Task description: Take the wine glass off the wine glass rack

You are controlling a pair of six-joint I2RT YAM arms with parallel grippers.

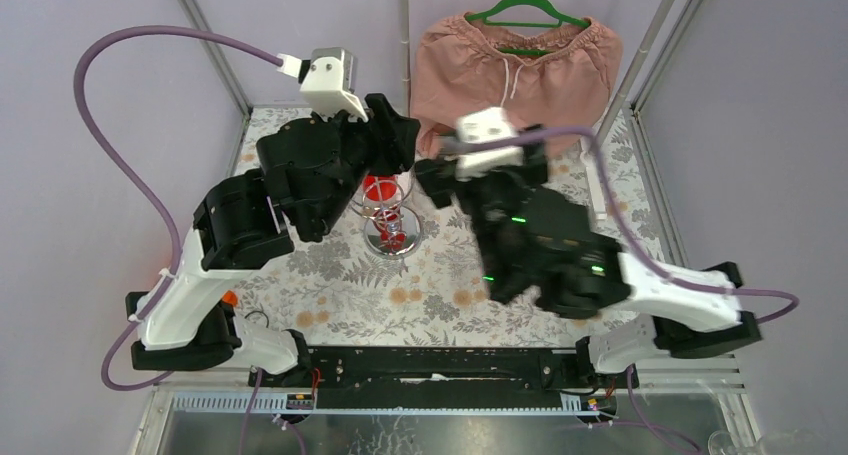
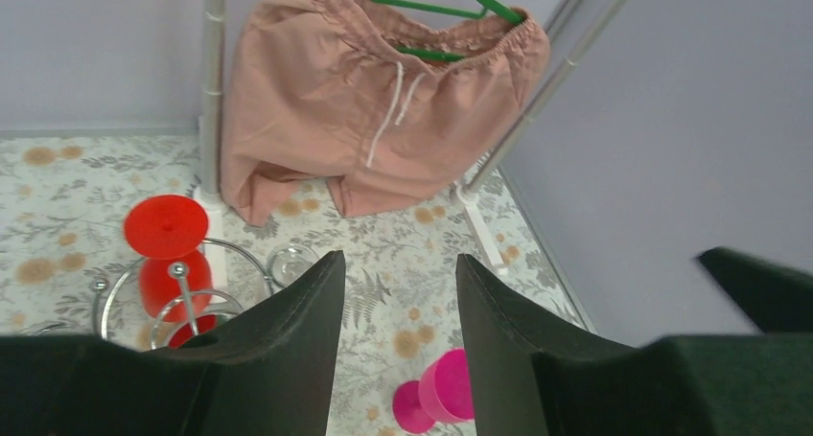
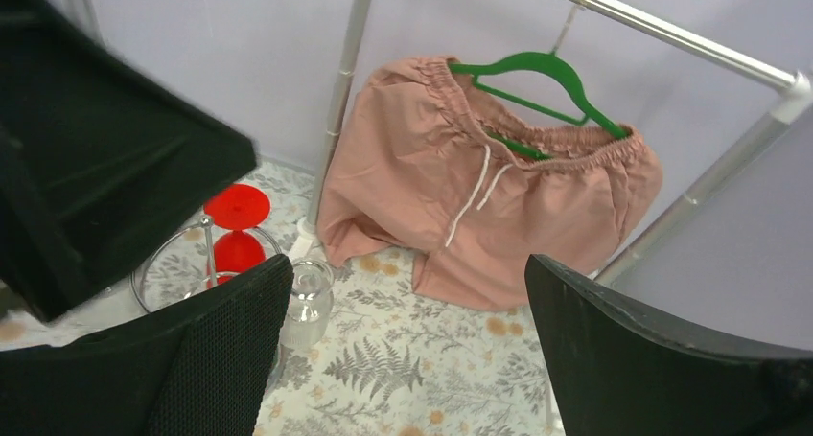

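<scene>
The chrome wine glass rack (image 1: 392, 225) stands mid-table, partly under my left arm. A red wine glass (image 2: 165, 230) hangs upside down in its wire ring (image 2: 120, 287); it also shows in the right wrist view (image 3: 236, 227) and the top view (image 1: 380, 188). A clear wine glass (image 3: 309, 302) sits foot-up at the ring's edge and shows in the left wrist view (image 2: 291, 262). My left gripper (image 2: 398, 259) is open and empty, above and right of the rack. My right gripper (image 3: 407, 263) is open and empty, right of the clear glass.
A pink glass (image 2: 441, 393) stands upright on the floral tablecloth (image 1: 330, 285). Pink shorts on a green hanger (image 1: 515, 60) hang from the back frame. Metal frame posts (image 3: 345, 81) stand behind the rack. My left arm (image 3: 96, 158) fills the right wrist view's upper left.
</scene>
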